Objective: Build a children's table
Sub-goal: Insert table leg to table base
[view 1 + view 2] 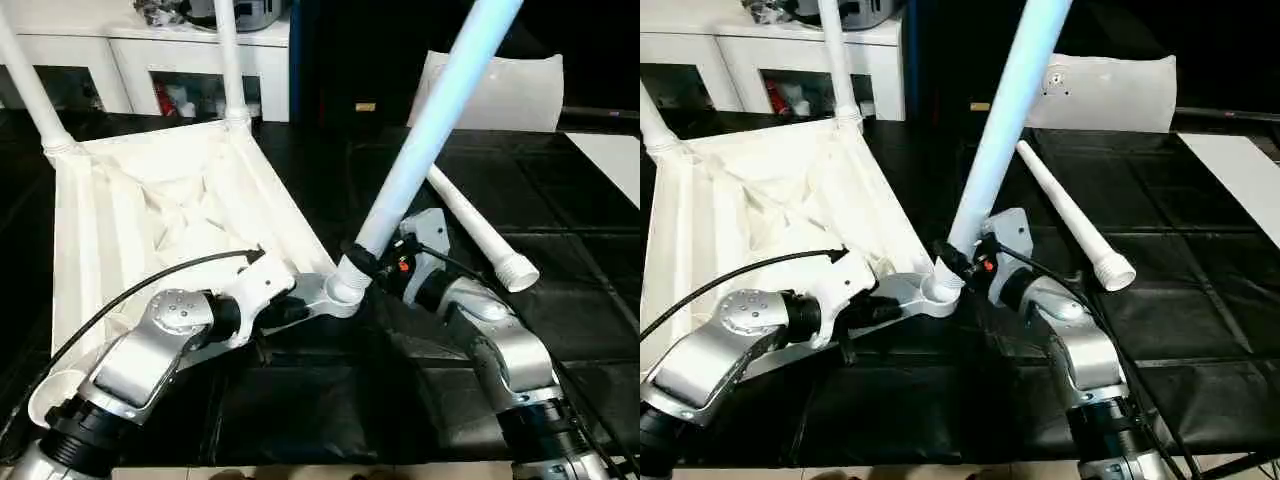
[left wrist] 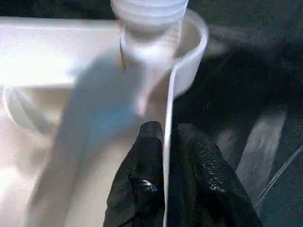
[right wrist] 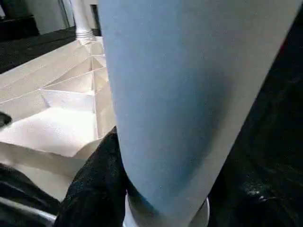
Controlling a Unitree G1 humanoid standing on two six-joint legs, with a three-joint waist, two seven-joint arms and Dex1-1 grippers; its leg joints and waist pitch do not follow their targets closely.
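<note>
Table top lies upside down on the black-covered work surface, ribbed underside up, at the robot's left. Two legs stand in the far corner sockets: far-left leg and far-right leg. So roughly half done, by my read.

Third leg is tilted, its thick end sitting at the near-right corner socket. Not upright, so I'd call it not seated yet. Fourth leg lies loose on the black surface, well apart from the top, threaded end toward the robot. Left to do: seat the third, then pick up and fit the fourth.

Right gripper pinches the third leg near its base. Left gripper is nearly pressed together on the thin rim wall of the table top, just beside that socket, steadying it.

View differences:
- Head views give the leg's tilt and the loose leg.
- Left wrist view shows the threaded end right at the socket mouth and the rim edge between the fingers.
- Right wrist view shows the leg close up, with the ribs and a far leg behind.
</note>
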